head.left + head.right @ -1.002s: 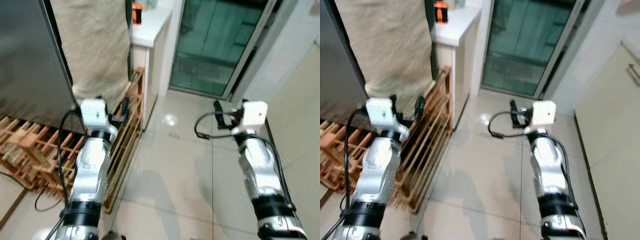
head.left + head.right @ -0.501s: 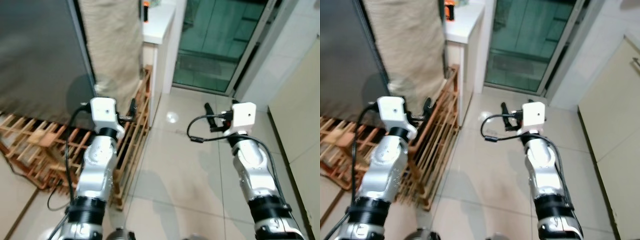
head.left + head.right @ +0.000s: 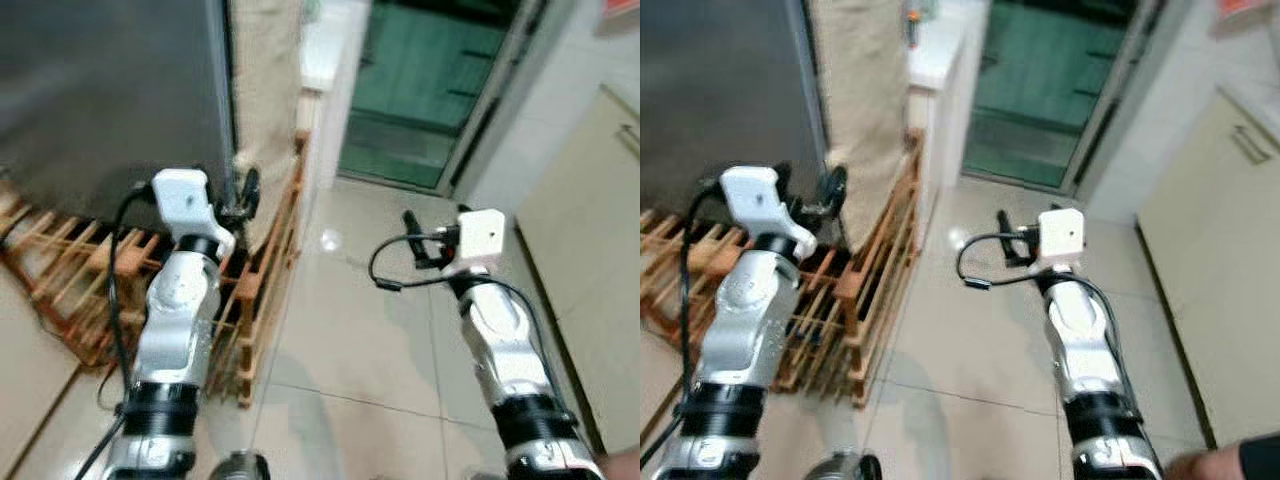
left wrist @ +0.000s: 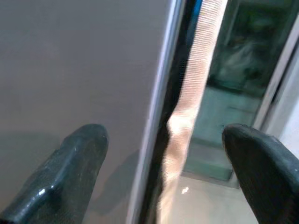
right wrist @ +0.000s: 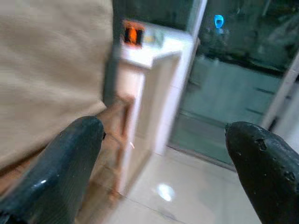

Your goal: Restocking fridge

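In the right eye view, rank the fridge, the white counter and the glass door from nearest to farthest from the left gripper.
From the left gripper:
1. Fridge, right at the gripper, on its left.
2. White counter, farther ahead, to its right.
3. Glass door, farthest, at the end of the floor, to the right.

Dark grey fridge door [image 3: 100, 90], beige cloth [image 3: 855, 80] beside it, orange-brown wooden rack [image 3: 255, 290], glossy pale cream floor tiles [image 3: 340, 330], green-tinted glass door [image 3: 1040, 90], white counter [image 3: 935, 50], cream cabinet [image 3: 1225, 230].

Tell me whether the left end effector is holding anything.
No: the left end effector is open, its fingers spread apart before the grey fridge door.
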{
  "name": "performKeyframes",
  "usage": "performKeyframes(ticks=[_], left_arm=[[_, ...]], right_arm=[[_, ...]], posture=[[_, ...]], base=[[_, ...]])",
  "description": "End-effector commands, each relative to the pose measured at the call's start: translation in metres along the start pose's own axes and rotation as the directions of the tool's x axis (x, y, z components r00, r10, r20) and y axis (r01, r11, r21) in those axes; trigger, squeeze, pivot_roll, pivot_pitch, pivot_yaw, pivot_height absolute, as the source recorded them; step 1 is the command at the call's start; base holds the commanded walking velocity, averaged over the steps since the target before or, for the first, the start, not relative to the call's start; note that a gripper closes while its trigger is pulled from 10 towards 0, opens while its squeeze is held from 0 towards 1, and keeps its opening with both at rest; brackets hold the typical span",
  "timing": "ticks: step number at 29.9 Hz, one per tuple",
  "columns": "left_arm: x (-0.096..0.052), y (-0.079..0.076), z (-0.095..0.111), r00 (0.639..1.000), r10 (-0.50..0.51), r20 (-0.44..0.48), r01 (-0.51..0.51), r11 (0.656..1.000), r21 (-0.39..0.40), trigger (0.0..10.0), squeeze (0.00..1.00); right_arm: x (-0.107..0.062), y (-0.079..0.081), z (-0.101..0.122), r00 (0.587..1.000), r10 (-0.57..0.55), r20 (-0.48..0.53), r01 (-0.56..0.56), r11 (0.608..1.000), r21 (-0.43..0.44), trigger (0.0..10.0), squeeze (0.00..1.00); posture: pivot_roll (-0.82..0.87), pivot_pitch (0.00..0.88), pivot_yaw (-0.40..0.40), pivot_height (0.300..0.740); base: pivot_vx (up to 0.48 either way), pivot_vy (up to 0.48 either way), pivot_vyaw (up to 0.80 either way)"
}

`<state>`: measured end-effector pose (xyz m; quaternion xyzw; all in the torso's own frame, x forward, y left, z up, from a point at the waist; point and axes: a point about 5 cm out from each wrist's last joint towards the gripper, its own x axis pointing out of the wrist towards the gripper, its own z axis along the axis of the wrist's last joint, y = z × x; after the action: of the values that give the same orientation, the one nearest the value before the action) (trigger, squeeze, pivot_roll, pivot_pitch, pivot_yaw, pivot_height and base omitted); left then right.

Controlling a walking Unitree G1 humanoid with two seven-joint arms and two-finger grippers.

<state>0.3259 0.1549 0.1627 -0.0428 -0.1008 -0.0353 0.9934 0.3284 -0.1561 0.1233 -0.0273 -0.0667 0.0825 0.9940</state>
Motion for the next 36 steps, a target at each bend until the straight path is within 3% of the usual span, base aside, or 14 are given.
performKeyframes(ticks=[1, 2, 8, 12, 13, 14, 18, 24, 26, 28, 31, 36], left_arm=[[0.009, -0.01, 0.003, 1.0, -0.021, -0.003, 0.021, 1.0, -0.003, 10.0, 0.0], [0.02, -0.02, 0.005, 0.999, -0.039, -0.018, 0.039, 0.999, -0.004, 10.0, 0.0], [0.04, -0.028, 0.012, 0.999, -0.031, -0.021, 0.03, 0.998, -0.062, 10.0, 0.0], [0.044, -0.035, 0.014, 0.996, -0.085, -0.014, 0.084, 0.994, -0.063, 10.0, 0.0], [0.031, -0.031, 0.008, 0.99, -0.141, -0.02, 0.139, 0.988, -0.074, 10.0, 0.0], [0.031, -0.031, 0.008, 0.99, -0.141, -0.02, 0.139, 0.988, -0.074, 10.0, 0.0], [-0.019, -0.008, -0.016, 0.981, -0.17, -0.096, 0.162, 0.983, -0.081, 10.0, 0.0], [-0.033, -0.009, -0.017, 0.988, -0.135, -0.071, 0.133, 0.991, -0.032, 10.0, 0.0], [-0.058, 0.004, -0.006, 0.992, -0.118, -0.047, 0.117, 0.993, -0.033, 10.0, 0.0], [-0.07, 0.011, -0.006, 0.993, -0.097, -0.067, 0.095, 0.995, -0.033, 10.0, 0.0], [-0.079, 0.01, -0.004, 0.992, -0.096, -0.082, 0.094, 0.995, -0.025, 10.0, 0.0], [-0.068, 0.002, -0.001, 0.993, -0.089, -0.073, 0.088, 0.996, -0.01, 10.0, 0.0]], right_arm=[[-0.005, -0.003, -0.006, 1.0, -0.011, -0.026, 0.011, 1.0, -0.008, 10.0, 0.0], [-0.004, -0.002, -0.006, 1.0, -0.008, -0.026, 0.008, 1.0, -0.008, 10.0, 0.0], [-0.002, -0.003, -0.002, 1.0, -0.012, -0.009, 0.012, 1.0, -0.013, 10.0, 0.0], [-0.003, -0.003, -0.001, 1.0, -0.021, -0.004, 0.021, 1.0, -0.01, 10.0, 0.0], [-0.006, -0.006, 0.007, 0.999, -0.035, 0.018, 0.035, 0.999, 0.011, 10.0, 0.0], [-0.006, -0.006, 0.007, 0.999, -0.035, 0.018, 0.035, 0.999, 0.011, 10.0, 0.0], [-0.034, -0.021, 0.015, 0.998, -0.053, 0.019, 0.052, 0.998, 0.024, 10.0, 0.0], [-0.042, -0.031, 0.019, 0.994, -0.103, 0.032, 0.102, 0.995, 0.019, 10.0, 0.0], [-0.066, -0.03, 0.042, 0.99, -0.101, 0.101, 0.102, 0.995, -0.007, 10.0, 0.0], [-0.083, -0.034, 0.033, 0.992, -0.113, 0.048, 0.115, 0.993, -0.024, 10.0, 0.0], [-0.099, -0.042, 0.018, 0.984, -0.172, -0.035, 0.172, 0.985, -0.009, 10.0, 0.0], [-0.088, -0.027, 0.026, 0.994, -0.11, 0.004, 0.11, 0.993, -0.031, 10.0, 0.0]], posture=[[-0.08, 0.024, -0.061, 0.74], [-0.08, 0.021, -0.061, 0.74], [-0.1, 0.015, -0.05, 0.74], [-0.12, 0.004, -0.033, 0.74], [-0.13, 0.0, -0.026, 0.74], [-0.13, 0.0, -0.026, 0.74], [-0.12, 0.014, -0.03, 0.74], [-0.1, 0.0, -0.042, 0.74], [-0.11, 0.002, -0.045, 0.74], [-0.1, 0.005, -0.046, 0.74], [-0.1, 0.01, -0.048, 0.74], [-0.12, 0.02, -0.043, 0.74]], base=[[0.0, 0.0, 0.0], [0.0, 0.0, 0.0], [0.0, 0.0, 0.0], [0.0, 0.0, 0.0], [0.0, 0.0, 0.0], [0.0, 0.0, 0.0], [0.0, 0.0, 0.0], [0.0, 0.0, 0.0], [0.0, 0.0, 0.0], [0.0, 0.0, 0.0], [0.0, 0.0, 0.0], [0.076, -0.058, 0.0]])
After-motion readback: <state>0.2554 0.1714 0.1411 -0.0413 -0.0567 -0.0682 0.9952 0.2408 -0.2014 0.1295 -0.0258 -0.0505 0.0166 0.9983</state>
